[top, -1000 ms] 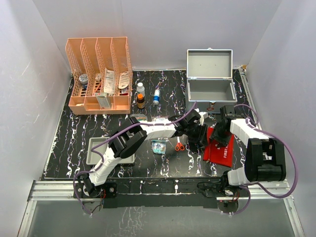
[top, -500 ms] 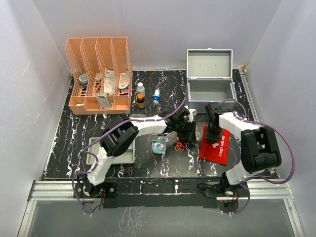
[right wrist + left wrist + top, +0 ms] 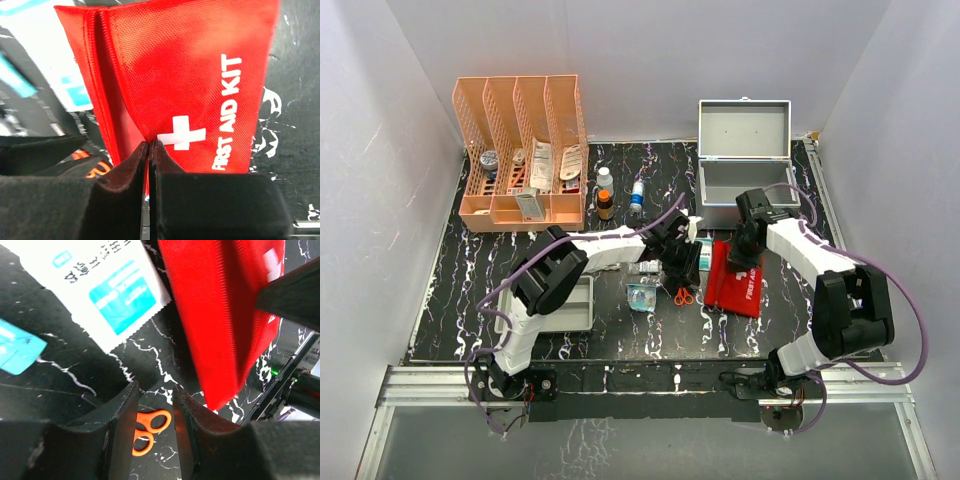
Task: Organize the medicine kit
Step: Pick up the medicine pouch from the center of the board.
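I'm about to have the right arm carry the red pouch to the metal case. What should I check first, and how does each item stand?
1. Grip: the right gripper is shut on the red pouch, pinching its fabric: ok.
2. Destination: the medicine kit has its lid up: ok.
3. Room inside the medicine kit: looks bare from above: ok.
4. The left gripper is open with nothing between its jaws: ok.
5. Left gripper clear of the red pouch: cannot tell; the pouch is right beside it.
6. The scissors lie on the table outside both grips: ok.
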